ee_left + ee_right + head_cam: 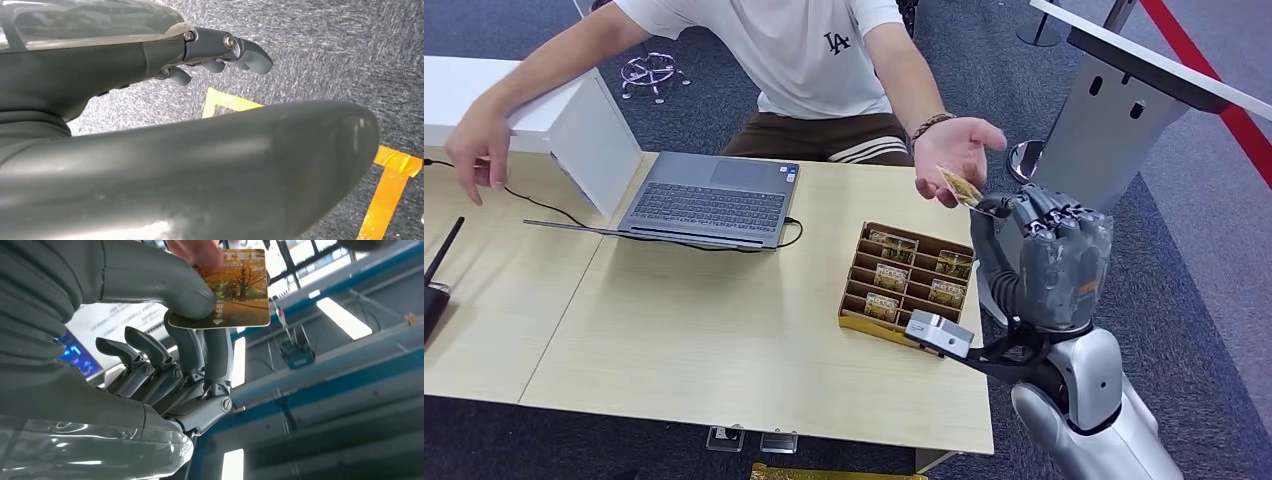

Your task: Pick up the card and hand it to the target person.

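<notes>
Place: at the right end of a pale wooden table [724, 330], where the robot faces a seated person in a white shirt [799, 45].
Right hand: the right hand [1041, 260] is raised beyond the table's right edge, pinching the card [961, 188] between thumb and fingers; the other fingers are curled in.
Card: held up at the top of the right hand, just under the person's open palm [952, 152]. In the right wrist view the card [239, 289] shows an autumn tree picture, and a fingertip [197, 251] of the person touches its upper edge.
Left hand: the left hand [220, 52] hangs over grey carpet with yellow tape marks [395, 165]; whether it is clenched or released, I cannot tell.
Tray: a brown divided card tray [905, 282] sits on the table near the right hand, with more cards in its compartments.
Other things: an open laptop [694, 195] lies in front of the person, whose other hand [476, 150] rests at the table's far left.
</notes>
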Action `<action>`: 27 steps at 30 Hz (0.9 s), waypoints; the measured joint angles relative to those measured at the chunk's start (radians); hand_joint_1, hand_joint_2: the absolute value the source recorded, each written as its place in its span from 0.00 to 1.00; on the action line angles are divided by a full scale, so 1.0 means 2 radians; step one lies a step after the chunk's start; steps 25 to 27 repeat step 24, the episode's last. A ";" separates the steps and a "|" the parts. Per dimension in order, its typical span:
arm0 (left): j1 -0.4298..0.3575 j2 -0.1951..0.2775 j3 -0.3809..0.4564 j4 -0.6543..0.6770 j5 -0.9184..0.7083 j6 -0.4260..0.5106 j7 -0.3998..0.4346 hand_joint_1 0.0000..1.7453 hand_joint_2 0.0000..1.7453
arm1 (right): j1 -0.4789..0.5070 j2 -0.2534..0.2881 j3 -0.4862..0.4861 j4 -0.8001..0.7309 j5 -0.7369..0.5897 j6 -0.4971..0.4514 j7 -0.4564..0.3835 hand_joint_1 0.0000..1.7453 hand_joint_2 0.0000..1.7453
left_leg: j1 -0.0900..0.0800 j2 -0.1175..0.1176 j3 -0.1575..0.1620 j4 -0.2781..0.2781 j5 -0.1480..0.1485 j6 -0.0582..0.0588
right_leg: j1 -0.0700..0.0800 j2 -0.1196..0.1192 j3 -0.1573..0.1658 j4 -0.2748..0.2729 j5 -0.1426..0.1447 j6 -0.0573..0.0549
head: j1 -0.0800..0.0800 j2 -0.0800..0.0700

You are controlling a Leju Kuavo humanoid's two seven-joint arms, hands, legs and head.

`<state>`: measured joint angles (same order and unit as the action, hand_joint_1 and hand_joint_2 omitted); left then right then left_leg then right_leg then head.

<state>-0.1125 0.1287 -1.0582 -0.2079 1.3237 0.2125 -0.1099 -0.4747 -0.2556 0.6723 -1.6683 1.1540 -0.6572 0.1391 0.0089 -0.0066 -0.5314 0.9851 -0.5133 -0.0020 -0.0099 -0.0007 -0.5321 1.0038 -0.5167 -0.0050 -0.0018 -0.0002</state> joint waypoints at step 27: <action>0.000 -0.003 -0.001 0.000 0.026 -0.005 0.008 0.00 0.00 | -0.014 0.053 0.000 0.079 -0.244 0.001 -0.069 0.00 1.00 | 0.000 0.000 0.000 0.000 0.000 0.000 | 0.000 0.000 0.000 0.000 0.000 0.000 | 0.000 0.000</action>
